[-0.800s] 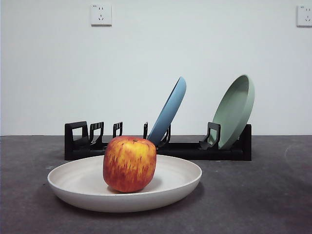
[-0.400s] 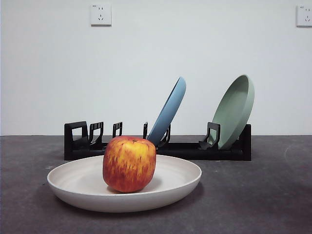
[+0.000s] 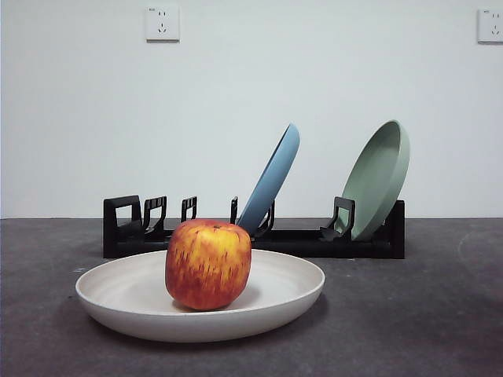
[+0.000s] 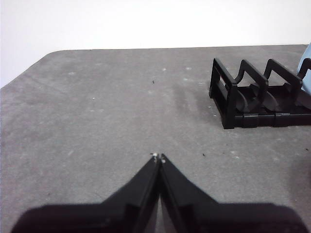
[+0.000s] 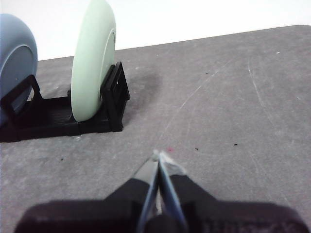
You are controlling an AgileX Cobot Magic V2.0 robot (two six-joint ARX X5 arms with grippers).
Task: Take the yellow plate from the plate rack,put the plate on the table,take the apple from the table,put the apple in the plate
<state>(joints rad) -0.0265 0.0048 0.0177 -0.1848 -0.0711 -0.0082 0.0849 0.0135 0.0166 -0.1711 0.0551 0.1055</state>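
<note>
We see the apple (image 3: pixel 208 265) resting in the yellow plate (image 3: pixel 118 294) on the table (image 3: pixel 424 314), before the plate rack (image 3: pixel 126 228). Our left end effector (image 4: pixel 159 158) and right end effector (image 5: pixel 158 156) are both clenched, empty, well apart from the apple, neither clearly nearer.

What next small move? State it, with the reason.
Probably none beyond keeping both arms parked. The apple already sits in the yellow plate, which lies flat on the table in front of the plate rack. The left tool and right tool are shut, holding nothing, away from the plate.
</note>
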